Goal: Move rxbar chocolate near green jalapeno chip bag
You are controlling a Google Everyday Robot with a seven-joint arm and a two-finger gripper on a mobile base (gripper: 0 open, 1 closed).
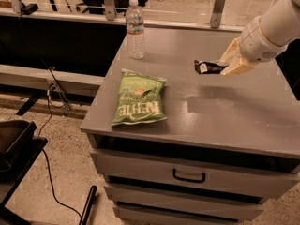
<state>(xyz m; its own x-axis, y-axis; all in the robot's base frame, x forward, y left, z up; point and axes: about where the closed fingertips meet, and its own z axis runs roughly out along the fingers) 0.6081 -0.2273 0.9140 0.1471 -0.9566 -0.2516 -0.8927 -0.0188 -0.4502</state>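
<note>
The green jalapeno chip bag [139, 101] lies flat on the left front part of the grey cabinet top [220, 111], its white lettering facing the front edge. The rxbar chocolate [207, 67], a small black bar with a white label patch, hangs in the air above the right middle of the top. My gripper [230, 64] is shut on the bar's right end, with the white arm reaching in from the upper right. The bar is well to the right of the chip bag and higher than it.
A clear water bottle [135, 29] stands upright at the back left of the top. The cabinet has drawers with a dark handle [189, 176] at the front. A railing runs behind. Cables and a dark object lie on the floor at the left.
</note>
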